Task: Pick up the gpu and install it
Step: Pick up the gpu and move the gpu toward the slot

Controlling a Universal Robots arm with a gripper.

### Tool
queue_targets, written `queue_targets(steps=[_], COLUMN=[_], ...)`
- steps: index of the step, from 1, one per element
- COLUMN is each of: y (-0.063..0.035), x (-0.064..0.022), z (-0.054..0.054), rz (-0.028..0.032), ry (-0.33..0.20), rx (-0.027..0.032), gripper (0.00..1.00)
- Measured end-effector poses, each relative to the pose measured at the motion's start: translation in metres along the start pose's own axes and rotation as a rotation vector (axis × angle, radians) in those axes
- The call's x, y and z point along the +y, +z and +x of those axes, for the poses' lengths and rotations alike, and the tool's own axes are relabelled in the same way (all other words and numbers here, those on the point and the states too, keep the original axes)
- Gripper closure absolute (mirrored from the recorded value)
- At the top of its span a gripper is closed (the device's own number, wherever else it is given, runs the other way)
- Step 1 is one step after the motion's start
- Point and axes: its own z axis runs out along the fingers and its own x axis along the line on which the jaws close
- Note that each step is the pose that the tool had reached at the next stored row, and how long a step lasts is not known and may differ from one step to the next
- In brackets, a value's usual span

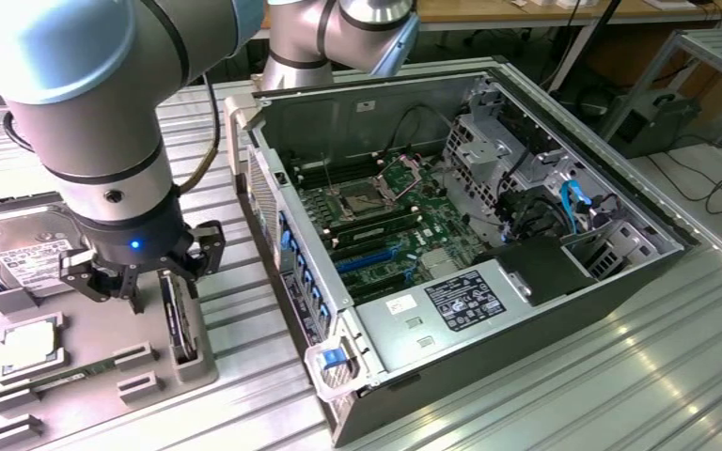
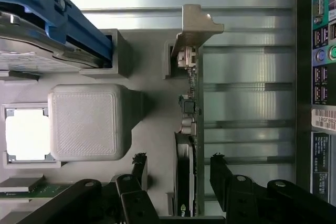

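The gpu (image 1: 181, 324) stands on its edge in a slot of the grey parts tray (image 1: 91, 324), at the exterior view's left. In the wrist view the gpu (image 2: 190, 114) shows edge-on, with its pale metal bracket (image 2: 198, 23) at the far end. My gripper (image 1: 161, 282) hangs just over the card, open. Its black fingers (image 2: 140, 167) stand one on each side of the card, apart from it, with my gripper (image 2: 178, 165) centred over the near half. The open computer case (image 1: 487, 141) lies on its side to the exterior view's right, motherboard (image 1: 380, 235) exposed.
On the tray sit a silver hard drive (image 1: 20, 252), a processor (image 1: 33, 340) and a green memory stick (image 1: 57, 381). A grey block (image 2: 86, 121) rises beside the card's slot. The case's rear panel (image 2: 320, 66) runs close alongside the tray. A ribbed metal table (image 1: 587, 376) carries everything.
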Motion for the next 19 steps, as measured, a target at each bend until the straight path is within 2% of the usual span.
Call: queue_targets(steps=[5,8,12,13,14,15,16,19], y=[0.0092,0.0139,0.0149,0.015,0.015,0.015,0.015,0.0152], x=[-0.0003,-0.0005,-0.0005,-0.0005,-0.0005,-0.0005,-0.0005,-0.0005], z=[-0.001,-0.003,-0.004,-0.004,-0.004,-0.004,-0.004,-0.004], rz=[0.0002,0.0003,0.0004,0.0003,0.0003,0.0003,0.0003,0.0007], ry=[0.001,0.004,0.007,0.007,0.007,0.007,0.007,0.007], rx=[0.0097,0.0106,0.0106,0.0105,0.0105,0.0105,0.0104,0.0104], gripper=[0.4,0.4,0.4,0.41,0.48,0.48,0.55,0.55])
